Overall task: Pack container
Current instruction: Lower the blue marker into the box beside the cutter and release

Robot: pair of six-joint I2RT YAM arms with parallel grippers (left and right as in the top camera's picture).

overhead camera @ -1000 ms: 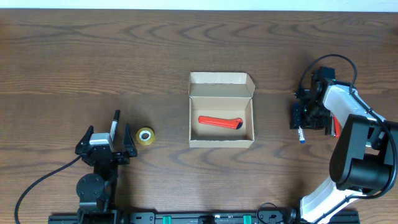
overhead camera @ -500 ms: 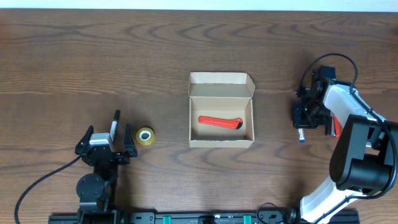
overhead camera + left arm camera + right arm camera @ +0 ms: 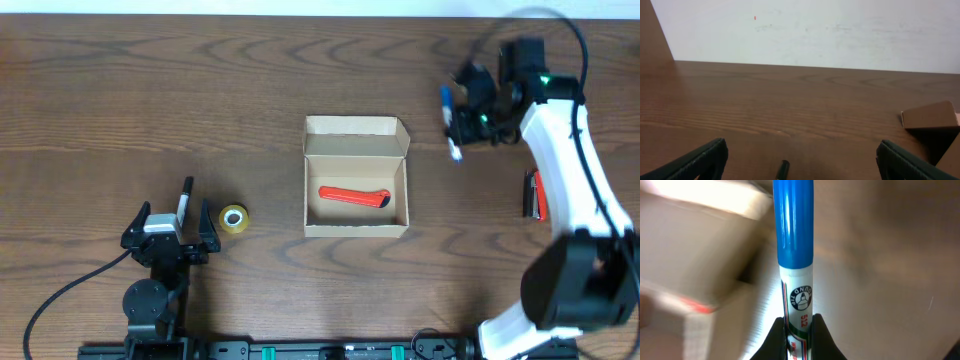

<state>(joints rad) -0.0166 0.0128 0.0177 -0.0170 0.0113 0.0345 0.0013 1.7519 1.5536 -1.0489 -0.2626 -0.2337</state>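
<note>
- Container (image 3: 356, 190): a tan cardboard box that stood open near the middle of the worktop (image 3: 150, 90), with its hinged flap lid raised along the far edge.
- Red tool (image 3: 355, 195): it lay flat inside the container, lengthwise across the floor and clear of the front wall.
- Marker (image 3: 795, 255): it had a blue cap and a white barrel with a printed label. It was clamped by the barrel and seen blurred in the overhead view.
- Right hand (image 3: 462, 115): its fingers were closed narrowly on the marker. It sat beyond and to the right of the container's far right corner, apart from the box.
- Red and black item (image 3: 535, 193): it lay on the worktop well to the right of the container.
- Yellow tape roll (image 3: 233, 217): it lay flat on the worktop, well to the left of the container.
- Left hand (image 3: 800, 165): its fingers were spread wide and held nothing. It was raised well above the worktop at the near left, just beside the tape roll.
</note>
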